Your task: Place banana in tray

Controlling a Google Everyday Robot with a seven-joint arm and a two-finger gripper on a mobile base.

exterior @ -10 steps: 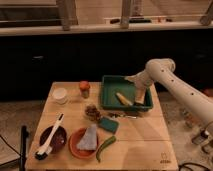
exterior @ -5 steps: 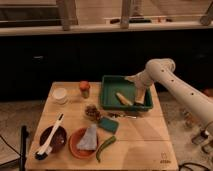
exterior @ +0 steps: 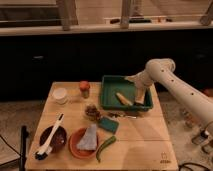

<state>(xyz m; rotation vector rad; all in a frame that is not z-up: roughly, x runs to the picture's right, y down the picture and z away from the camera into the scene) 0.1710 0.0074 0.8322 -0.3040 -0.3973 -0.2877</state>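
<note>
The small pale yellow banana (exterior: 123, 98) lies inside the dark green tray (exterior: 111, 81) at the back right of the wooden table. My gripper (exterior: 140, 97) hangs over the tray's right side, just right of the banana, at the end of the white arm (exterior: 172, 85) that reaches in from the right.
On the table stand a white cup (exterior: 60, 95), an orange-capped jar (exterior: 84, 89), a brown cluster (exterior: 91, 111), a teal sponge block (exterior: 108, 124), a green chili pepper (exterior: 105, 147), an orange plate with a grey cloth (exterior: 86, 141) and a dark bowl with a white brush (exterior: 50, 140).
</note>
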